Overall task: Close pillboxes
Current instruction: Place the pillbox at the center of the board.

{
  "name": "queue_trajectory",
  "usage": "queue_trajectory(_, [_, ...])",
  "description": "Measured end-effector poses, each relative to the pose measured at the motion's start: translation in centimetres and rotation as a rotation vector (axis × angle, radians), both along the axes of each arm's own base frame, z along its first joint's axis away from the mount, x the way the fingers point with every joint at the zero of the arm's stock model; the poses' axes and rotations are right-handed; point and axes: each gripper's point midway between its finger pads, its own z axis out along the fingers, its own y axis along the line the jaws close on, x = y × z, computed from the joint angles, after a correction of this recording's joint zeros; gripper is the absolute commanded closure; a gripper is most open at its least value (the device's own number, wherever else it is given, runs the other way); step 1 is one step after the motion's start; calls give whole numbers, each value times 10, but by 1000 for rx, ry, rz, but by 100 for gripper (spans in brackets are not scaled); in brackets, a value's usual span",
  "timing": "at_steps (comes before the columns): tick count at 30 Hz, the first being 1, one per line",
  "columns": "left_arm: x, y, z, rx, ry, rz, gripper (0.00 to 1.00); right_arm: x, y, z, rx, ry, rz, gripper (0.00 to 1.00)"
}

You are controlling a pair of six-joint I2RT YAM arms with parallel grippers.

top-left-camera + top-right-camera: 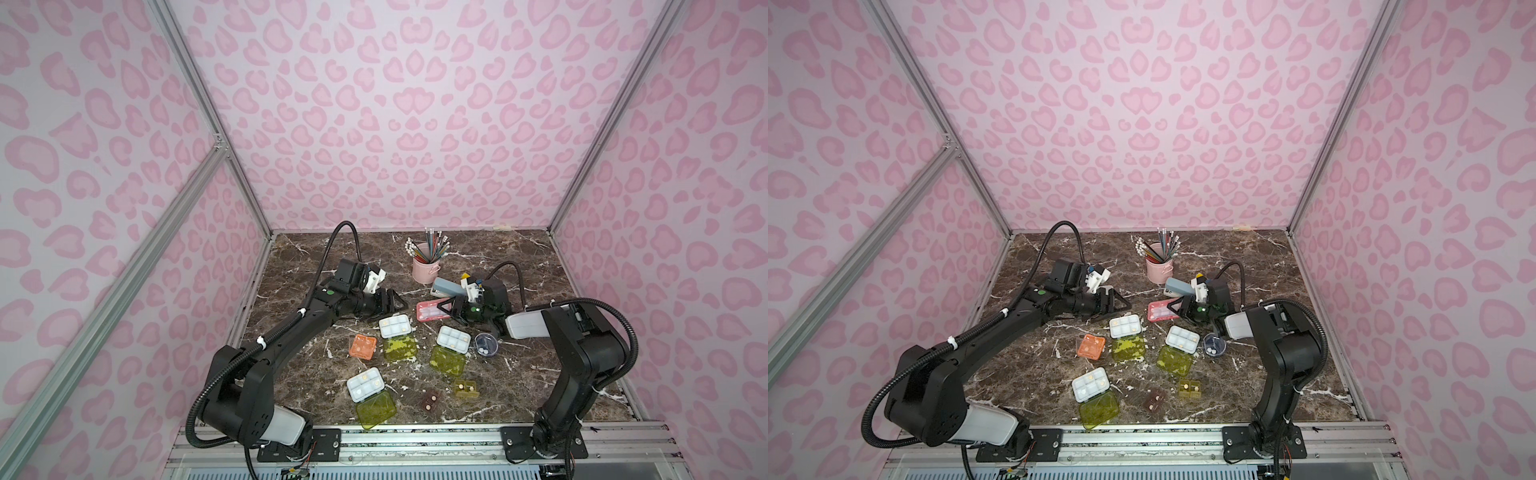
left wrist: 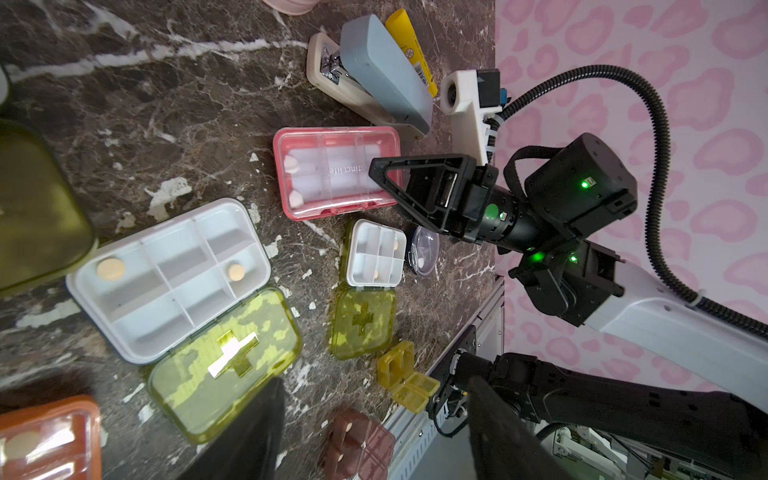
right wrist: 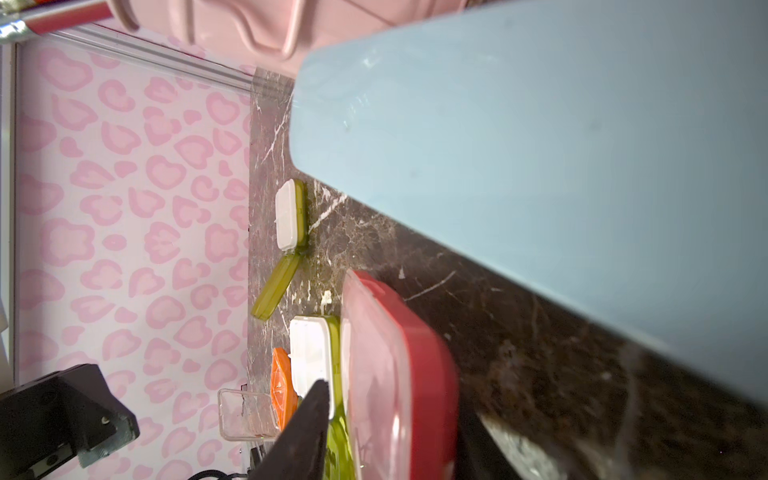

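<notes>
My right pincer point(image 1: 444, 309), jaws apart, straddles lid and base at the right end of the pink pillbox point(image 1: 426, 312), mid-frame just below the pencil cup point(image 1: 426, 268), placed to squeeze a lid that already looks shut to me.

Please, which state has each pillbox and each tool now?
pink pillbox: shut
orange pillbox: open
rear white pillbox: open
right white pillbox: open
front white pillbox: open
olive pillbox: open
brown pillbox: open
round dark-blue pillbox: open
left tool: open, empty
right tool: open, over pink pillbox
</notes>
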Motion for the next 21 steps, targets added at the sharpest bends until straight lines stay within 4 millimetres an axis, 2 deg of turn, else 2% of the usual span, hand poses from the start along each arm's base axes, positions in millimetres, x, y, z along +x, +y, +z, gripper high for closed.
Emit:
queue_trajectory(8, [0, 0, -1, 1, 1, 0, 29, 0, -6, 1, -12, -9, -14, 40])
queue_trajectory(21, [0, 2, 1, -2, -4, 4, 29, 4, -26, 4, -95, -21, -45, 39])
